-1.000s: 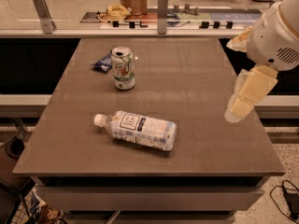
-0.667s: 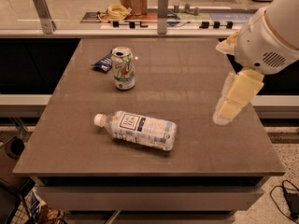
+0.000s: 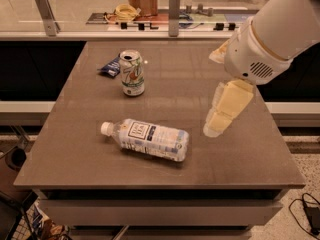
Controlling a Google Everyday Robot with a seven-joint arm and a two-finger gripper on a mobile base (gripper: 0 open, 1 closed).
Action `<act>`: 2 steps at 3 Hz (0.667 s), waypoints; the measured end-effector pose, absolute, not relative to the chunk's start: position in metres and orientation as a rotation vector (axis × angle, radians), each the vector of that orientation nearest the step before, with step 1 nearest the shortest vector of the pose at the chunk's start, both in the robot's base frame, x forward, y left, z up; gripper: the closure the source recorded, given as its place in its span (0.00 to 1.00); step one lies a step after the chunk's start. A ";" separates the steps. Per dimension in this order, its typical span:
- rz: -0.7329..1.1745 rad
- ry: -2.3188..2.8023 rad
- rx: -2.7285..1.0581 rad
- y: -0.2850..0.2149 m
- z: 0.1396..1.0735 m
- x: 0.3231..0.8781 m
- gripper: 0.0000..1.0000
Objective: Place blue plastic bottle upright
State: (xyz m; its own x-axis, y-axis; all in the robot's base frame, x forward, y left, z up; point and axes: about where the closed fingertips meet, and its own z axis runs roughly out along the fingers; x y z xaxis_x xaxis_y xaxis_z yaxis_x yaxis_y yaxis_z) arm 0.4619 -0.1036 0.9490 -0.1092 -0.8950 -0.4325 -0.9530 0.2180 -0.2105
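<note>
Bottle (image 3: pixel 150 139) lay on side, near-middle of table (image 3: pixel 250 159), cap pointing left. Gripper (image 3: pixel 214 129) hung just right of it, tip angled down-left, not touching bottle. Jaws were fully open tbh. Can (image 3: pixel 132 74) upright farther back, wrapper (image 3: pixel 109 68) just left of it.

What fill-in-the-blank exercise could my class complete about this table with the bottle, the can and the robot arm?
1. The clear plastic water bottle with a white screw cap lies on its ____ on the brown table.
2. The white-green metal drink can stands ____ near the small dark-blue snack wrapper.
3. The cream end effector hovers toward the picture's ____ edge from the bottle, not touching it.
Missing words: side; upright; right.
</note>
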 end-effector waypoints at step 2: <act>0.106 2.086 -1.751 -0.065 0.944 0.459 0.00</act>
